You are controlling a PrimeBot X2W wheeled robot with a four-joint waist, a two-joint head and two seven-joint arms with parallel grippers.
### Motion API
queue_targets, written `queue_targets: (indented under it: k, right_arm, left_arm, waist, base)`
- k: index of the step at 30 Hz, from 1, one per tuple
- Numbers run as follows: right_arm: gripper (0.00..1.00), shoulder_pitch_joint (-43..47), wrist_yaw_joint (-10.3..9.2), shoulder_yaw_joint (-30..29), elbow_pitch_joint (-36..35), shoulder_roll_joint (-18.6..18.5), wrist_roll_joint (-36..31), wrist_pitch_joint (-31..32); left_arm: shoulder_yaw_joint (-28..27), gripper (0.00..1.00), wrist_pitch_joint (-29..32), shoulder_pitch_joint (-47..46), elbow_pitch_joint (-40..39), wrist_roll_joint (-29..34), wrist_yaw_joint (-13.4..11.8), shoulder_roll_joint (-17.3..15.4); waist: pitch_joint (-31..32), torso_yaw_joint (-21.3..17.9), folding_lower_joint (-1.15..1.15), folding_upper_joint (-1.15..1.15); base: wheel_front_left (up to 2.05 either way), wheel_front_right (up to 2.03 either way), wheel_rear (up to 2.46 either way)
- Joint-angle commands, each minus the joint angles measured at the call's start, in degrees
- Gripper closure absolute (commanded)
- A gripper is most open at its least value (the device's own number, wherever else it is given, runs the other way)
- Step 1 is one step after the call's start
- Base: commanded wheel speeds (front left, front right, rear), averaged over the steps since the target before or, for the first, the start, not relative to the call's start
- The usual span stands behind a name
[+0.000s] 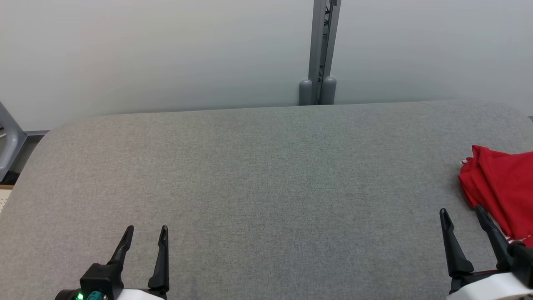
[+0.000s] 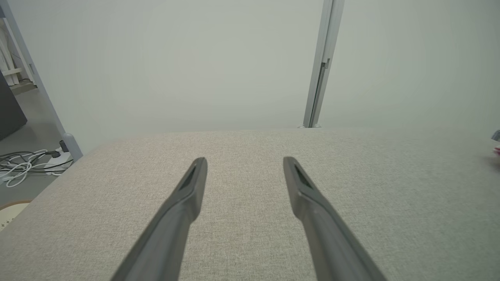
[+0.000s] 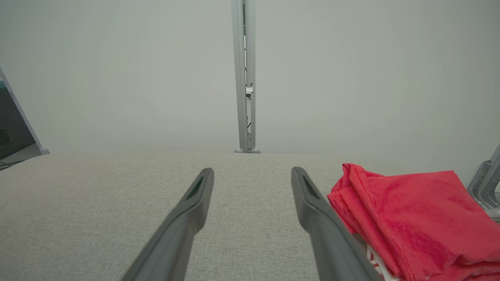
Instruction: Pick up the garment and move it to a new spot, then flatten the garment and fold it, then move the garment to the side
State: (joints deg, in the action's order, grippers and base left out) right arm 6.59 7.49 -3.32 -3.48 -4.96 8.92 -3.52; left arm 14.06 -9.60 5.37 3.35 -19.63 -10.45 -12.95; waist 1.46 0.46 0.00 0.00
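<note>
A red garment (image 1: pixel 501 187) lies folded in a compact bundle at the far right of the grey fabric table (image 1: pixel 266 175), partly cut off by the picture's edge. In the right wrist view the garment (image 3: pixel 414 218) sits just right of my right finger, with a bit of white trim under its near edge. My right gripper (image 1: pixel 462 214) is open at the lower right, beside the garment and holding nothing. My left gripper (image 1: pixel 145 233) is open at the lower left over bare cloth. Its fingers (image 2: pixel 191 187) stand wide apart above the table.
A grey metal post (image 1: pixel 320 54) stands behind the table's far edge against a pale wall. White cables (image 2: pixel 23 164) lie on the floor past the table's left side. A grey frame part (image 3: pixel 484 183) rises beyond the garment.
</note>
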Motion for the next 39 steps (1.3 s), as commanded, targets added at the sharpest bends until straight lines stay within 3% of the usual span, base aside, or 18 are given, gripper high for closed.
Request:
queue_targets:
  k: [1,27,28,32,39]
  right_arm:
    - [0.00,0.7,0.01,-0.3,-0.6,0.1,-0.7,0.3]
    - [0.00,1.2,0.01,-1.0,-1.3,1.2,-2.2,0.3]
    - [1.00,1.0,0.00,-0.9,-1.1,1.3,-2.2,0.2]
    - [1.00,1.6,0.00,-0.5,0.9,2.0,-2.1,0.2]
    - [1.00,0.1,0.00,-0.8,2.5,1.9,6.2,1.2]
  left_arm:
    - [0.1,0.00,0.0,-0.7,0.1,-0.1,0.1,-0.4]
    - [0.9,0.00,-1.0,-1.9,2.3,-0.4,0.2,-1.4]
    - [1.0,1.00,-0.8,-1.1,2.3,-0.2,0.1,-1.1]
    - [1.6,1.00,-0.5,0.4,4.1,-0.2,0.1,-0.1]
    - [-0.3,1.00,0.9,-0.7,4.4,-7.5,1.7,0.7]
  waist:
    - [0.0,0.0,0.00,0.00]
    - [0.4,0.0,0.00,0.00]
    - [0.5,0.0,0.00,0.00]
    - [0.5,0.0,0.00,0.00]
    - [0.3,0.0,0.00,0.00]
  base:
    - [0.00,0.00,0.00]
    - [0.00,0.00,0.00]
    - [0.00,0.00,0.00]
    - [0.00,0.00,0.00]
    - [0.00,0.00,0.00]
